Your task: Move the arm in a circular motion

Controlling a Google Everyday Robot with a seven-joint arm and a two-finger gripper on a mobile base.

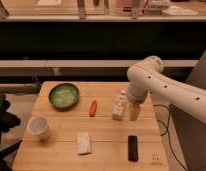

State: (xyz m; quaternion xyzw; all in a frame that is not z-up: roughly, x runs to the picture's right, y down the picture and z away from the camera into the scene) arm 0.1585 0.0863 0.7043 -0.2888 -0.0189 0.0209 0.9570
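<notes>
The white arm (166,90) reaches in from the right edge, bends at a bulbous joint (146,72) above the table's right half, and drops down. Its beige gripper (134,111) hangs well above the wooden table (106,155) near the right edge. A small pale bottle lies close to the gripper's left. They do not touch.
On the table are a green bowl (64,95) at the back left, a red-orange item (93,107) in the middle, a white cup (38,127) at the front left, a pale block (84,142) and a black bar (132,148) near the front. Dark shelving stands behind.
</notes>
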